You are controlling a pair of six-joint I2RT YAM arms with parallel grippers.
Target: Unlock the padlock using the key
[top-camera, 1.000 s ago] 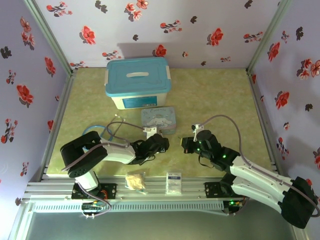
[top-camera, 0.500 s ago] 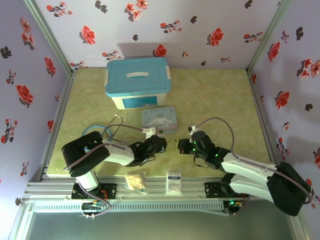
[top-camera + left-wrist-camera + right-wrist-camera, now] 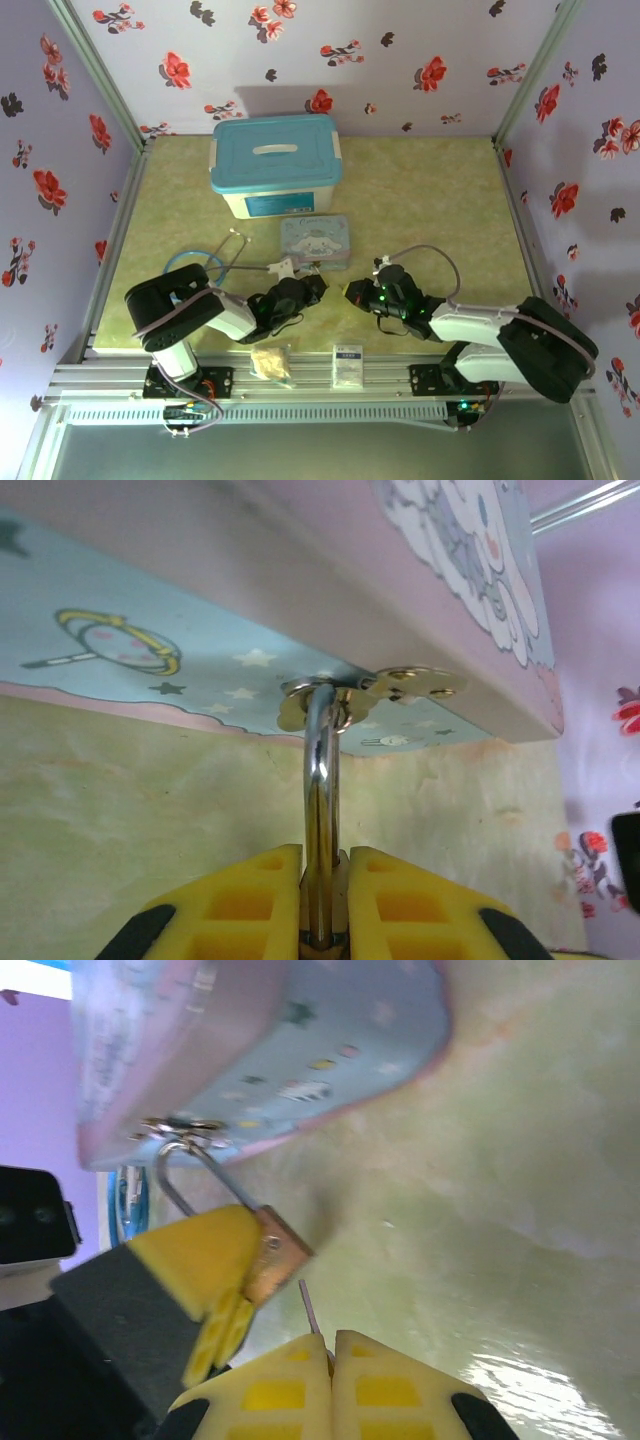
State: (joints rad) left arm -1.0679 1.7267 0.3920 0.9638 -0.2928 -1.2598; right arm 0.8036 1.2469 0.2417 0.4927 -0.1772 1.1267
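**Top view.** Left hand (image 3: 311,289) & right hand (image 3: 357,292) face each other near front of tabletop (image 3: 430,200), just in front of cartoon tin (image 3: 317,240). Lidded box (image 3: 276,165) behind the tin; stethoscope (image 3: 205,264) to the left.

**Left wrist view.** The padlock (image 3: 320,780): silver shackle threaded through tin's hasp (image 3: 400,684) at tin's front wall. The left hand is clamped on it, yellow pads (image 3: 250,900) tight on either side. Lock body is hidden btw the pads.

**Right wrist view.** The padlock's brass body (image 3: 273,1260) sticks out past the left hand's pad, shackle in the hasp. The key (image 3: 309,1310): thin blade pinched btw the right hand's closed fingers (image 3: 390,1390). Tip just beside the body's lower end, not inserted.

**Handling (est.).** Both items are light, rigid metal & slippery. Key blade prob. twists in the grip if pushed off-axis. Hold the padlock by its body sides w/ keyhole end free; hold the key by its head.
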